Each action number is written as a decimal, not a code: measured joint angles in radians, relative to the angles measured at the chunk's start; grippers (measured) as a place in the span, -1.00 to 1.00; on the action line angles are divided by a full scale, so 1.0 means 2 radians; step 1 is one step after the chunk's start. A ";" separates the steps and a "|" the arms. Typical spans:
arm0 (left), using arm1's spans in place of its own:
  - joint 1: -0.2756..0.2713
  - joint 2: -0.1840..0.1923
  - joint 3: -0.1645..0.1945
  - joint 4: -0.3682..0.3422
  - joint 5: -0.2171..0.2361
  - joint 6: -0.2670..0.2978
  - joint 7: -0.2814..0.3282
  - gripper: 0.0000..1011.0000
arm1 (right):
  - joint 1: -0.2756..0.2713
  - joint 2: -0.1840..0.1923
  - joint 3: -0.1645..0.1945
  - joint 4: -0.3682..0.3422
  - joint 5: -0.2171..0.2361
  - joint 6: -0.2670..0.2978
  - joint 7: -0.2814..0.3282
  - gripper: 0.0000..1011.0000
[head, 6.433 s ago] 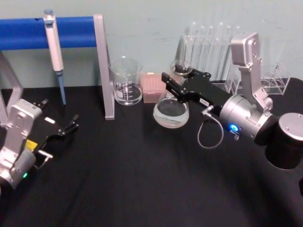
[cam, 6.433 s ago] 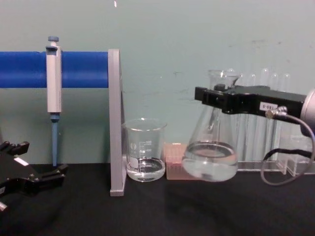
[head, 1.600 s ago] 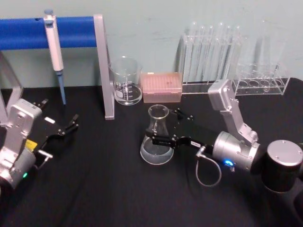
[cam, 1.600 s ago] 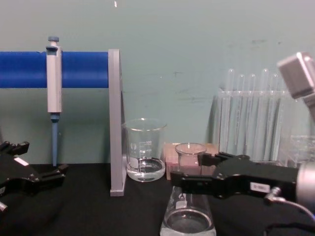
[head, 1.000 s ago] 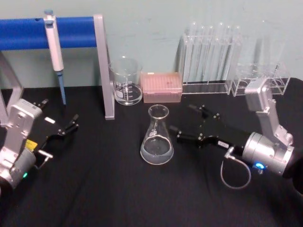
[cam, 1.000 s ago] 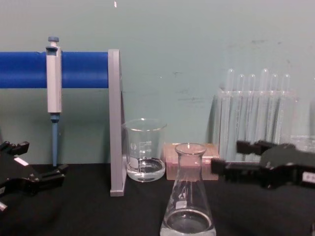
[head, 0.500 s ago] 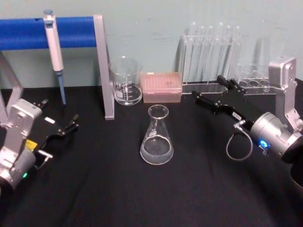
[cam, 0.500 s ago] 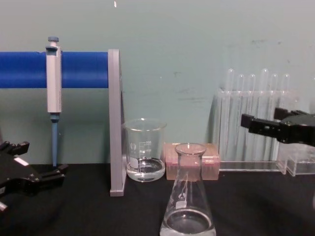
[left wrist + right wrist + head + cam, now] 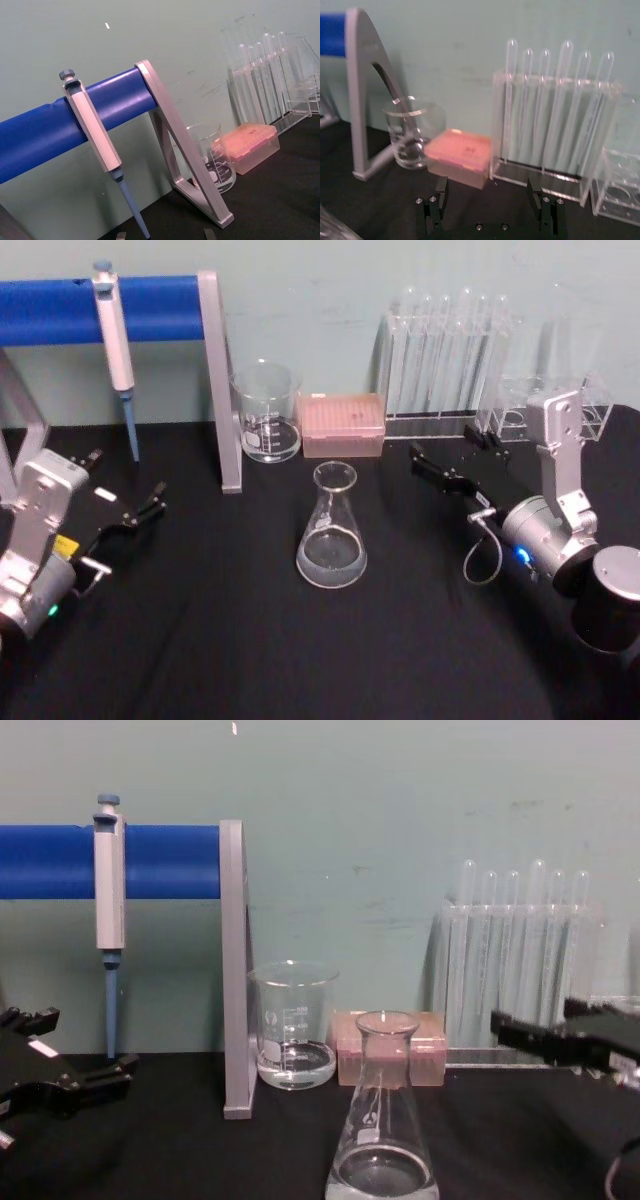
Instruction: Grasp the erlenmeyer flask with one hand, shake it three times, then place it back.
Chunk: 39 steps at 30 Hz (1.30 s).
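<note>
Erlenmeyer flask [image 9: 332, 530]: upright, neck vertical, free on tabletop [image 9: 250, 640]. Beaker [image 9: 267, 412] at 11 o'clock, tip box [image 9: 343, 424] at 12. Right gripper [image 9: 452, 462] at 2 o'clock, jaws wide, empty. Left gripper [image 9: 128, 513] at 9 o'clock, jaws parted, empty.

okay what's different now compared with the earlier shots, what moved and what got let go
The right gripper was holding the erlenmeyer flask up by its neck near the test tube rack. It then set the flask down upright on the black table, opened, let go, and drew back to the right. The flask now stands free. The left gripper, beaker, pink box and pipette stayed put.
</note>
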 joint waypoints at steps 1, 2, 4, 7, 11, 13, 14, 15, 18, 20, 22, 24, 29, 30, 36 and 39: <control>0.000 0.000 0.000 0.000 0.000 0.000 0.000 0.98 | 0.001 -0.001 0.000 0.004 -0.003 -0.001 -0.002 0.98; 0.000 0.000 0.000 0.000 0.000 0.000 0.000 0.98 | 0.001 -0.003 -0.001 0.010 -0.007 -0.003 -0.004 0.98; 0.000 0.000 0.000 0.000 0.000 0.000 0.000 0.98 | 0.003 -0.006 -0.001 0.021 -0.014 -0.006 -0.007 0.98; 0.000 0.000 0.000 0.000 0.000 0.000 0.000 0.98 | 0.004 -0.009 -0.001 0.031 -0.022 -0.008 -0.007 0.98; 0.000 0.000 0.000 0.000 0.000 0.000 0.000 0.98 | 0.005 -0.012 0.001 0.040 -0.030 -0.008 -0.007 0.98; 0.000 0.000 0.000 0.000 0.000 0.000 0.000 0.98 | 0.005 -0.013 0.002 0.042 -0.032 -0.007 -0.007 0.98; 0.000 0.000 0.000 0.000 0.000 0.000 0.000 0.98 | 0.005 -0.014 0.002 0.043 -0.034 -0.006 -0.007 0.98; 0.000 0.000 0.000 0.000 0.000 0.000 0.000 0.98 | 0.005 -0.014 0.003 0.044 -0.036 -0.005 -0.007 0.98; 0.000 0.000 0.000 0.000 0.000 0.000 0.000 0.98 | 0.005 -0.015 0.003 0.044 -0.037 -0.005 -0.006 0.98; 0.000 0.000 0.000 0.000 0.000 0.000 0.000 0.98 | 0.005 -0.015 0.003 0.044 -0.037 -0.005 -0.006 0.98; 0.000 0.000 0.000 0.000 0.000 0.000 0.000 0.98 | 0.005 -0.014 0.003 0.044 -0.037 -0.005 -0.007 0.98; 0.000 0.000 0.000 0.000 0.000 0.000 0.000 0.98 | 0.005 -0.014 0.003 0.044 -0.037 -0.005 -0.006 0.98; 0.000 0.000 0.000 0.000 0.000 0.000 0.000 0.98 | 0.005 -0.014 0.003 0.044 -0.037 -0.005 -0.007 0.98; 0.000 0.000 0.000 0.000 0.000 0.000 0.000 0.98 | 0.005 -0.014 0.002 0.044 -0.037 -0.005 -0.007 0.98; 0.000 0.000 0.000 0.000 0.000 0.000 0.000 0.98 | 0.005 -0.014 0.002 0.044 -0.036 -0.005 -0.007 0.98; 0.000 0.000 0.000 0.000 0.000 0.000 0.000 0.98 | 0.005 -0.014 0.002 0.044 -0.036 -0.005 -0.007 0.98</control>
